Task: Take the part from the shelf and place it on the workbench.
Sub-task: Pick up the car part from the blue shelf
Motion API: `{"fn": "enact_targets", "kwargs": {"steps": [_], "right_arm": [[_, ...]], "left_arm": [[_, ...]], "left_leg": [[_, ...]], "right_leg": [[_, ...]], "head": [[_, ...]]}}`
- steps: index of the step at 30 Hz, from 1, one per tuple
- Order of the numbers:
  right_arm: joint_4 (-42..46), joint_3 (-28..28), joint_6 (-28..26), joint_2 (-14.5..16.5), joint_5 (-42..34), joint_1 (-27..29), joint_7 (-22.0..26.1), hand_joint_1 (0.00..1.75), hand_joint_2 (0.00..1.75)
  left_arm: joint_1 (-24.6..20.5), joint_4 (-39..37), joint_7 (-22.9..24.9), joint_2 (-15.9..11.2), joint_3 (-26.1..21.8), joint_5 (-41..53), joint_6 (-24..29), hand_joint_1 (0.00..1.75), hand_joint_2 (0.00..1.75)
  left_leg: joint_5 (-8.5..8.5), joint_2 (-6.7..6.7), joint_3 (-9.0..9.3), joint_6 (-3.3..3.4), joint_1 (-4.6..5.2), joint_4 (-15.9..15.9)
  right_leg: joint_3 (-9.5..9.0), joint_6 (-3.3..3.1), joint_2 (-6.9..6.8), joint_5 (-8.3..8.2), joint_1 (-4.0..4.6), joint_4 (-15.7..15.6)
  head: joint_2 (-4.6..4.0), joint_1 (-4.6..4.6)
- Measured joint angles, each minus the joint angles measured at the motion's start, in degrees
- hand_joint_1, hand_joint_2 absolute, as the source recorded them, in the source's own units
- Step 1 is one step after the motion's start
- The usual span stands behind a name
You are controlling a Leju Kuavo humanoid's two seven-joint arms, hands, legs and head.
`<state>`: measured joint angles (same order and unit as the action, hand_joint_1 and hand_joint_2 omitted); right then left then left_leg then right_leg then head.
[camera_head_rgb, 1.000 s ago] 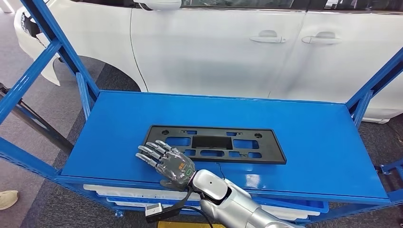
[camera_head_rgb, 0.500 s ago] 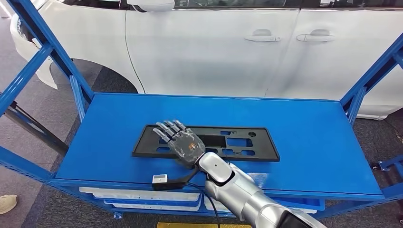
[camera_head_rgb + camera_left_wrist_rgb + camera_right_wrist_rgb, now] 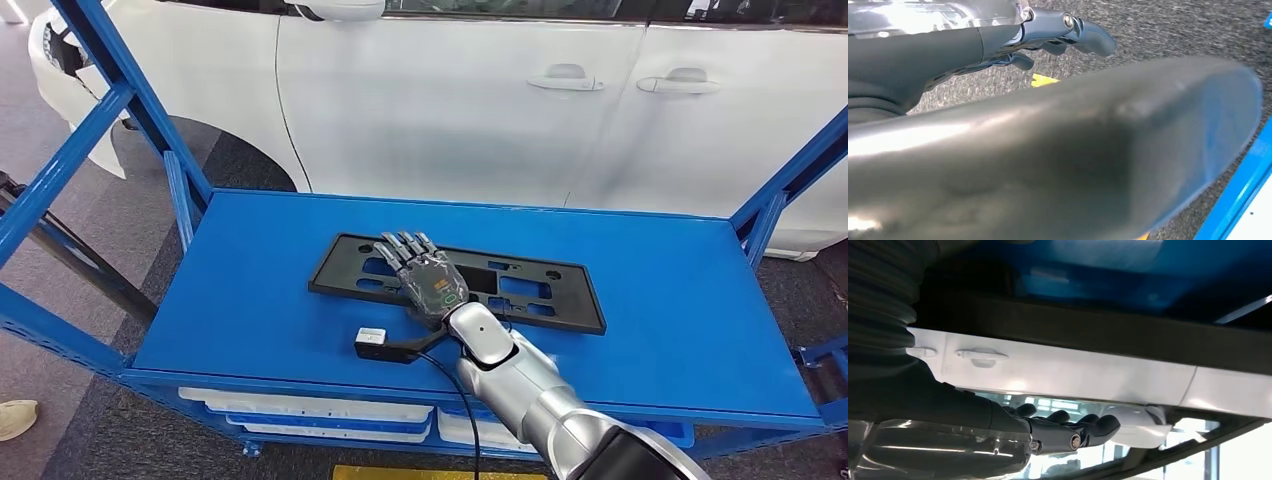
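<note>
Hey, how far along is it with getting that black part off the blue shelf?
Early. Done: the right robot hand has reached the black part and lies over its left half, fingers spread. In hand: getting a grip; whether it touches the part is unclear. Left: the part lies flat on the blue shelf, so lifting, carrying and placing on the workbench all remain.

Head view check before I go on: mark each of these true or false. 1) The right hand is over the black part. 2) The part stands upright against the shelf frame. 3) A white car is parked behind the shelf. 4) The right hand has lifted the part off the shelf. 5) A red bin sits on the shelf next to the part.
1) True: the right hand lies over the black part, fingers spread.
2) False: the part lies flat on the blue shelf.
3) True: a white car stands behind it.
4) False: the part rests on the shelf.
5) False: no red bin there.
</note>
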<state>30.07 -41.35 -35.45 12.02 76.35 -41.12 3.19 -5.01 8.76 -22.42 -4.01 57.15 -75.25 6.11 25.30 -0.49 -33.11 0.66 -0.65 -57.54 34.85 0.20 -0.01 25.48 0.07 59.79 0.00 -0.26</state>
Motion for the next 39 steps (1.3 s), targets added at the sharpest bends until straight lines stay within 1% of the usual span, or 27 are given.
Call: {"fn": "enact_targets", "kwargs": {"steps": [1,4,5,7,9,10,11,12,13,14,15,16,19,21,22,24,25,26,27,29,30,31,33,35,36,37,39], "right_arm": [[-0.39,0.43,0.04,-0.07,0.21,-0.24,-0.26,0.21,1.75],[-1.34,1.7,0.46,-0.28,1.03,-0.73,-1.1,1.52,1.75],[-1.56,2.11,0.65,-0.33,1.41,-0.89,-1.48,1.75,1.75],[-1.92,2.79,0.96,-0.4,2.13,-1.06,-2.22,1.75,1.75],[-2.24,3.41,1.17,-0.58,2.87,-1.02,-2.96,1.75,1.75],[-2.38,3.72,1.21,-0.69,3.22,-0.96,-3.22,1.75,1.75],[-2.5,4.06,1.19,-0.82,3.6,-0.9,-3.41,1.75,1.75],[-2.57,4.38,1.14,-0.91,3.91,-0.88,-3.47,1.75,1.75],[-2.61,4.7,1.08,-0.98,4.23,-0.86,-3.47,1.75,1.75],[-2.62,5.07,0.99,-1.07,4.48,-0.86,-3.45,1.75,1.75],[-2.62,5.46,0.92,-1.16,4.63,-0.86,-3.4,1.75,1.75],[-2.62,5.84,0.84,-1.24,4.72,-0.85,-3.33,1.75,1.75],[-2.6,6.82,0.49,-1.5,4.9,-0.7,-2.91,1.75,1.75],[-2.45,7.39,0.29,-1.72,5.0,-0.59,-2.52,1.75,1.75],[-2.35,7.66,0.2,-1.82,5.03,-0.49,-2.29,1.75,1.75],[-2.16,8.15,-0.08,-2.04,5.03,-0.07,-1.82,1.75,1.75],[-2.01,8.34,-0.25,-2.16,5.04,0.19,-1.55,1.75,1.75],[-1.82,8.51,-0.43,-2.27,5.04,0.39,-1.29,1.75,1.75],[-1.55,8.69,-0.58,-2.37,5.0,0.51,-1.03,1.75,1.75],[-0.79,9.24,-0.84,-2.48,4.68,0.6,-0.29,1.75,1.75],[-0.28,9.59,-1.03,-2.51,4.38,0.62,0.23,1.75,1.75],[0.32,9.94,-1.31,-2.53,4.03,0.64,0.82,1.75,1.75],[1.54,10.61,-1.87,-2.58,3.18,0.81,2.12,1.75,1.75],[3.31,11.32,-2.25,-2.62,1.55,1.29,4.0,1.75,1.75],[4.54,11.72,-2.41,-2.64,0.22,1.54,5.21,1.75,1.75],[6.01,12.14,-2.52,-2.66,-1.37,1.78,6.46,1.75,1.75],[9.25,12.93,-2.25,-2.74,-5.18,2.36,8.92,1.75,1.75]], "left_arm": [[-0.02,0.0,0.01,0.02,0.04,-0.16,-0.01,0.0,0.0],[0.0,0.0,0.05,0.03,0.08,-0.69,0.0,0.0,0.0],[-0.03,0.0,0.05,0.03,0.08,-0.8,-0.01,0.0,0.0],[-0.09,0.0,0.05,0.02,0.1,-0.9,-0.03,0.0,0.0],[-0.04,0.0,0.06,-0.04,0.12,-0.94,-0.03,0.0,0.0],[0.0,0.0,0.06,-0.08,0.13,-0.96,-0.03,0.0,0.0],[0.03,0.0,0.06,-0.12,0.14,-0.99,-0.04,0.0,0.0],[0.02,-0.01,0.06,-0.16,0.16,-1.01,-0.08,0.0,0.0],[-0.01,-0.01,0.05,-0.22,0.2,-1.03,-0.13,0.0,0.0],[-0.06,-0.01,0.05,-0.27,0.26,-1.05,-0.21,0.0,0.0],[-0.11,-0.01,0.04,-0.31,0.35,-1.06,-0.31,0.0,0.0],[-0.15,-0.01,0.01,-0.32,0.47,-1.06,-0.38,0.0,0.0],[-0.09,-0.01,-0.25,-0.32,0.91,-1.06,-0.51,0.0,0.0],[-0.13,0.0,-0.59,-0.32,1.16,-1.04,-0.6,0.0,0.0],[-0.18,0.0,-0.82,-0.33,1.26,-1.02,-0.62,0.0,0.0],[-0.21,-0.01,-1.54,-0.34,1.43,-0.88,-0.66,0.0,0.0],[-0.18,-0.01,-2.04,-0.34,1.53,-0.78,-0.68,0.0,0.0],[-0.15,-0.02,-2.61,-0.35,1.63,-0.67,-0.7,0.0,0.0],[-0.13,-0.02,-3.21,-0.36,1.75,-0.59,-0.71,0.0,0.0],[-0.17,-0.02,-4.39,-0.36,1.98,-0.54,-0.75,0.0,0.0],[-0.2,-0.01,-4.88,-0.33,2.1,-0.58,-0.81,0.0,0.0],[-0.21,-0.01,-5.3,-0.31,2.22,-0.63,-0.89,0.0,0.0],[-0.18,-0.02,-6.1,-0.27,2.42,-0.85,-1.11,0.0,0.0],[-0.14,-0.02,-7.02,-0.3,2.54,-1.24,-1.28,0.0,0.0],[-0.13,-0.02,-7.45,-0.3,2.56,-1.46,-1.33,0.0,0.0],[-0.12,-0.02,-7.78,-0.31,2.58,-1.7,-1.34,0.0,0.0],[-0.04,-0.02,-8.35,-0.37,2.61,-2.23,-1.32,0.0,0.0]], "left_leg": [[0.04,0.02,-0.06,-0.23,0.07,-0.01],[0.12,0.12,0.06,-1.14,0.07,0.13],[0.68,0.15,-0.11,-1.41,0.06,-0.5],[3.38,0.17,-1.95,-1.82,-0.07,-4.93],[6.93,0.18,-5.59,-2.19,-0.15,-12.78],[7.66,0.18,-6.93,-2.33,-0.19,-15.49],[7.31,0.19,-7.39,-2.43,-0.25,-16.27],[5.68,0.2,-6.47,-2.46,-0.33,-14.19],[3.39,0.23,-4.61,-2.45,-0.43,-10.26],[1.75,0.25,-2.57,-2.37,-0.49,-6.05],[0.57,0.22,-0.97,-2.13,-0.46,-2.66],[0.16,0.19,-0.12,-1.84,-0.39,-0.78],[0.07,0.12,-0.06,-0.76,-0.24,-0.17],[-0.17,0.17,0.01,-0.07,-0.4,0.13],[-0.27,0.21,0.02,0.19,-0.47,0.26],[-0.32,0.25,-0.12,0.46,-0.42,0.26],[-0.32,0.24,-0.14,0.49,-0.39,0.25],[-0.32,0.21,-0.12,0.5,-0.38,0.24],[-0.3,0.16,-0.05,0.49,-0.38,0.24],[-0.22,0.05,0.17,0.38,-0.33,0.23],[-0.15,0.01,0.2,0.22,-0.21,0.17],[-0.08,0.01,0.18,-0.01,-0.13,0.13],[-0.02,0.07,0.15,-0.63,-0.05,0.18],[0.21,0.13,0.21,-1.26,-0.12,0.09],[0.99,0.15,-0.13,-1.51,-0.15,-0.9],[2.37,0.17,-0.99,-1.73,-0.19,-3.05],[6.25,0.19,-4.22,-2.09,-0.3,-10.5]], "right_leg": [[-0.7,-0.22,-0.01,-0.42,0.16,-1.73],[-0.98,-0.73,0.02,-0.64,0.08,-2.66],[-1.22,-1.03,-0.02,-0.81,-0.09,-3.02],[-1.62,-1.47,-0.16,-1.04,-0.36,-3.57],[-1.63,-1.65,-0.2,-1.03,-0.33,-3.58],[-1.63,-1.66,-0.19,-1.0,-0.32,-3.54],[-1.65,-1.63,-0.17,-0.95,-0.32,-3.46],[-1.7,-1.54,-0.14,-0.86,-0.35,-3.34],[-1.76,-1.39,-0.1,-0.71,-0.39,-3.14],[-1.74,-1.17,-0.07,-0.52,-0.37,-2.92],[-1.64,-0.91,-0.02,-0.37,-0.27,-2.65],[-1.5,-0.65,0.01,-0.29,-0.17,-2.47],[-1.26,0.16,0.07,-0.32,-0.09,-2.37],[-0.51,0.72,0.06,1.05,-0.23,-0.57],[0.73,1.0,0.05,2.66,-0.33,2.15],[4.55,1.4,0.04,6.37,-0.44,10.22],[6.19,1.49,0.04,7.39,-0.48,13.55],[6.91,1.49,0.04,7.32,-0.48,14.93],[6.45,1.37,0.04,6.1,-0.47,13.82],[2.7,0.76,0.04,1.98,-0.35,5.89],[0.77,0.39,0.02,0.43,-0.19,1.79],[-0.5,0.09,0.0,-0.42,-0.03,-0.99],[-1.03,-0.27,0.02,-0.53,0.28,-2.44],[-1.27,-0.77,0.04,-0.83,0.07,-2.98],[-1.46,-1.08,0.01,-1.02,-0.09,-3.33],[-1.64,-1.34,-0.04,-1.18,-0.26,-3.67],[-1.71,-1.59,-0.07,-1.23,-0.25,-3.78]], "head": [[0.0,-0.02],[0.0,-0.01],[0.0,-0.05],[0.0,-0.15],[0.0,-0.2],[0.0,-0.21],[0.0,-0.2],[0.0,-0.21],[-0.01,-0.21],[-0.01,-0.2],[-0.01,-0.18],[-0.01,-0.16],[0.0,-0.15],[0.0,-0.02],[0.0,0.06],[0.0,0.2],[0.0,0.19],[0.0,0.21],[0.0,0.21],[0.0,0.23],[-0.01,0.2],[-0.01,0.21],[-0.01,0.17],[0.0,0.16],[0.0,0.15],[0.0,0.12],[0.0,0.09]]}}
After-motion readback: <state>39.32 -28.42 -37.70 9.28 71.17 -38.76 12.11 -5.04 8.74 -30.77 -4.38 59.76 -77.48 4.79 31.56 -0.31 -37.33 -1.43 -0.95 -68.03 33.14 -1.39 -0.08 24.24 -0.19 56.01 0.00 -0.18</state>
